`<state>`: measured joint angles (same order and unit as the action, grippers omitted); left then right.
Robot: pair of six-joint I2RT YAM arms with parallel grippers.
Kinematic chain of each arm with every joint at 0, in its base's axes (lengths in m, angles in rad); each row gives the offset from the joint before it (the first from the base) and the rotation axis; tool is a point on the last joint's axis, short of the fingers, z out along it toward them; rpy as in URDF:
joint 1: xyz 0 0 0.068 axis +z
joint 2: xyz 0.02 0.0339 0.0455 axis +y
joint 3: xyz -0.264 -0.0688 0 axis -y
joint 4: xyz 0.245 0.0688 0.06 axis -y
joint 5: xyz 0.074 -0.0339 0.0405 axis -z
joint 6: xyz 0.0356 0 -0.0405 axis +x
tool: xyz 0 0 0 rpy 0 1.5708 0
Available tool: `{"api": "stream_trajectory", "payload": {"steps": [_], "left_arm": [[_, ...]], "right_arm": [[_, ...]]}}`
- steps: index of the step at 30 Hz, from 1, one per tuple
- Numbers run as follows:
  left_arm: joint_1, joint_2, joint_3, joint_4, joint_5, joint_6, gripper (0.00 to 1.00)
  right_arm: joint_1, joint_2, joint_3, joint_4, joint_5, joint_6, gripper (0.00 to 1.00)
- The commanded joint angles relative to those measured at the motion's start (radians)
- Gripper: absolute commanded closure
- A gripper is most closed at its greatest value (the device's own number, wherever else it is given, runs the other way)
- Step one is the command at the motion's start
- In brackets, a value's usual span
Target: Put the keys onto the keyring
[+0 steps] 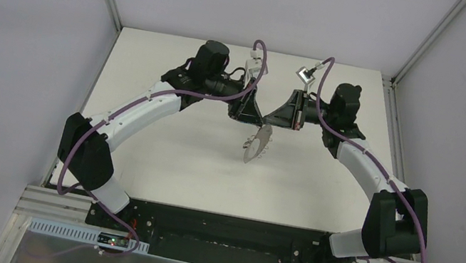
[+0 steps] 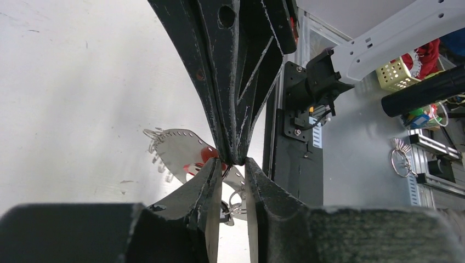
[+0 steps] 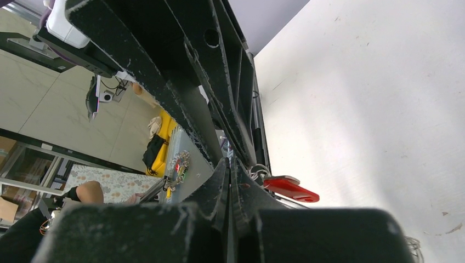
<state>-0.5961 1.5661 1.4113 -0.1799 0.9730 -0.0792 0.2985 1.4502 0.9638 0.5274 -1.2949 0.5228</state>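
The keyring (image 1: 257, 144), a thin grey oval band with wire loops, hangs tilted in the air over mid-table where both grippers meet. In the left wrist view its band (image 2: 178, 150) runs behind my fingers. The red-headed key (image 2: 208, 154) lies against it and also shows in the right wrist view (image 3: 290, 189). A small dark tag (image 2: 225, 212) with wire loops hangs lower. My right gripper (image 3: 229, 162) is shut tight on the keyring's edge. My left gripper (image 2: 234, 164) stands a narrow gap apart, its tips on either side of the right gripper's tips and the band.
The white table (image 1: 161, 155) is walled by grey panels with metal posts at the back corners. Past the table's near edge are a black base plate (image 2: 296, 164) and a metal shelf holding spare rings (image 2: 400, 156).
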Motion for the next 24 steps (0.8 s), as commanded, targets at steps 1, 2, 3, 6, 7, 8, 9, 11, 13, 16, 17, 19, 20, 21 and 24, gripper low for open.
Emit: {"api": "stream_trajectory", "payload": {"steps": [1, 2, 3, 6, 7, 8, 9, 11, 13, 16, 17, 19, 20, 21, 24], "left_arm": [[0.009, -0.006, -0.016, 0.055, 0.064, -0.03, 0.81], [0.009, -0.01, -0.021, 0.058, 0.068, -0.03, 0.81], [0.009, -0.013, -0.028, 0.06, 0.068, -0.03, 0.81], [0.009, -0.019, -0.041, 0.064, 0.075, -0.033, 0.81], [0.009, -0.02, -0.043, 0.066, 0.079, -0.035, 0.81], [0.009, -0.021, -0.047, 0.07, 0.081, -0.039, 0.81], [0.009, -0.023, -0.051, 0.074, 0.081, -0.04, 0.81], [0.009, -0.027, -0.061, 0.084, 0.083, -0.043, 0.81], [0.009, -0.03, -0.068, 0.093, 0.086, -0.05, 0.81], [0.009, -0.034, -0.08, 0.109, 0.096, -0.064, 0.81], [0.009, -0.036, -0.083, 0.114, 0.1, -0.068, 0.81], [0.009, -0.04, -0.091, 0.122, 0.103, -0.071, 0.83], [0.009, -0.041, -0.094, 0.127, 0.104, -0.072, 0.83], [0.009, -0.041, -0.096, 0.127, 0.107, -0.073, 0.84], [0.009, -0.043, -0.103, 0.13, 0.116, -0.074, 0.88]], "right_arm": [[-0.007, -0.039, 0.007, 0.056, -0.02, -0.009, 1.0], [-0.007, -0.037, 0.007, 0.056, -0.02, -0.009, 1.0], [-0.007, -0.036, 0.007, 0.056, -0.02, -0.008, 1.0], [-0.009, -0.035, 0.009, 0.056, -0.02, -0.009, 1.0], [-0.01, -0.036, 0.009, 0.056, -0.019, -0.009, 1.0], [-0.011, -0.036, 0.009, 0.056, -0.018, -0.009, 1.0], [-0.011, -0.037, 0.009, 0.056, -0.019, -0.008, 1.0], [-0.014, -0.038, 0.009, 0.056, -0.018, -0.008, 1.0], [-0.016, -0.039, 0.01, 0.056, -0.018, -0.007, 1.0], [-0.019, -0.04, 0.01, 0.056, -0.017, -0.007, 1.0], [-0.019, -0.04, 0.01, 0.056, -0.017, -0.008, 1.0], [-0.021, -0.039, 0.012, 0.056, -0.015, -0.007, 1.0], [-0.022, -0.039, 0.012, 0.056, -0.015, -0.007, 1.0], [-0.023, -0.039, 0.012, 0.056, -0.015, -0.007, 1.0], [-0.025, -0.037, 0.014, 0.056, -0.016, -0.006, 1.0]]}}
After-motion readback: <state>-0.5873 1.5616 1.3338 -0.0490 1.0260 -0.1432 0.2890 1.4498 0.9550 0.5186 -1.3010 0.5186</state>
